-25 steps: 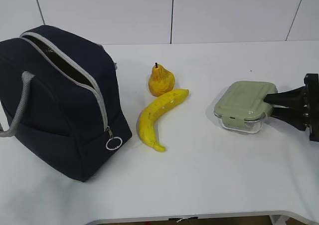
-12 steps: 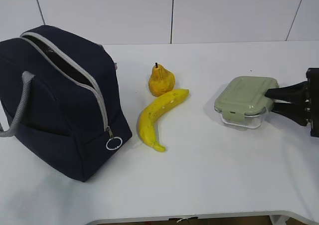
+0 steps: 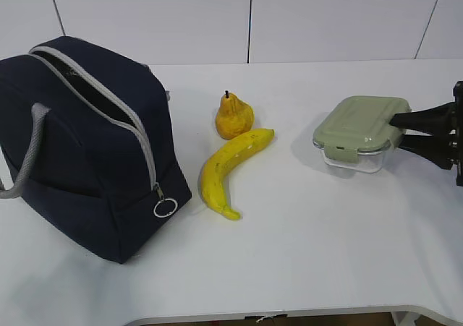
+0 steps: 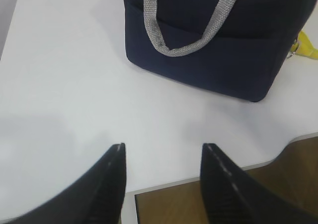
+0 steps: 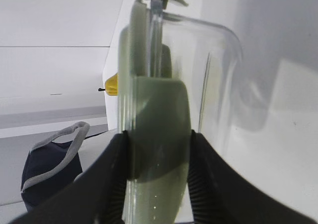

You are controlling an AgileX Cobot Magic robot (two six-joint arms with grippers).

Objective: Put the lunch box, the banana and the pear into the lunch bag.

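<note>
The right arm's black fingers (image 3: 400, 131) are clamped on the 3 o'clock edge of the small clear glass lunch box with the sage-green snap-on lid (image 3: 358, 134), one finger above the lid and one just under its edge against the glass, with the box lifted off the white bench (image 3: 304, 254) and its shadow beneath it. In the right wrist view the fingers (image 5: 119, 169) pinch lid and glass between them. The left arm's fingers (image 4: 161, 157) stand moderately apart with nothing between them, hovering near the bench's front edge. The large navy fabric lunch bag with grey webbing handles (image 3: 83, 142) sits at 9 o'clock, its zipper parted. At centre, the squat yellow-orange pear (image 3: 234, 116) touches the curved bright yellow banana (image 3: 228, 168) just in front. Bare bench lies between fruit and box.
</note>
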